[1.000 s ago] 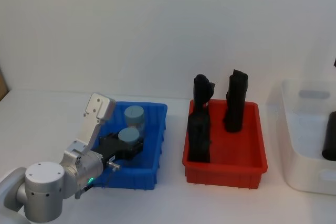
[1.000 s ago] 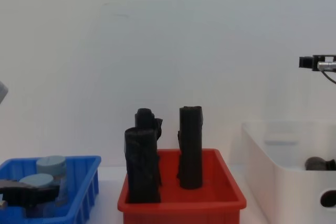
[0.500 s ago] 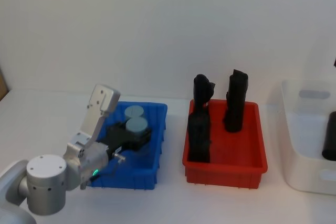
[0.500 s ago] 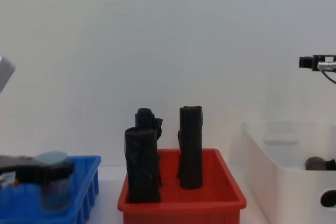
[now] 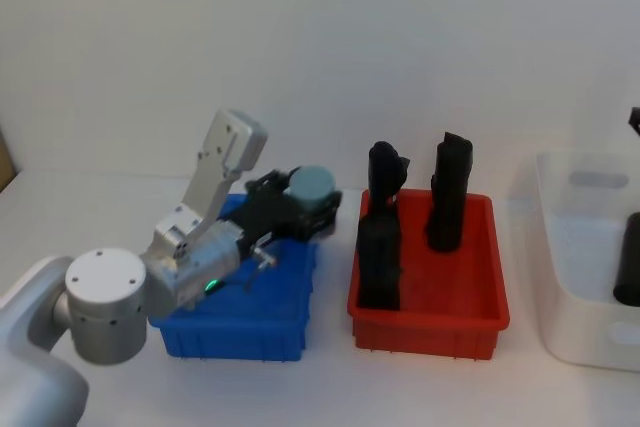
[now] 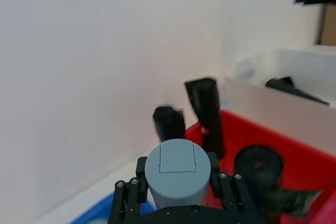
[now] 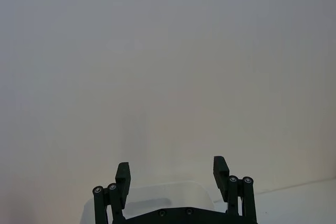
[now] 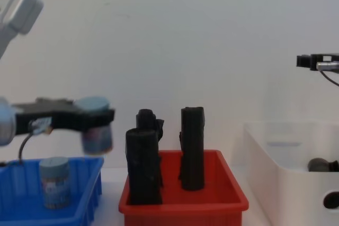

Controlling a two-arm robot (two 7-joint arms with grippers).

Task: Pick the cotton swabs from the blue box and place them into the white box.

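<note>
left fingers hold cotton swabs over blue box

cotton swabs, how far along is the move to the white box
Done: nothing yet; the white box shows just a dark object. In hand: the left claw is shut on one cotton swab jar, raised above the blue box. Left: carry it to the white box, then fetch the second jar standing in the blue box. The right claw hangs open up by the white box.
</note>
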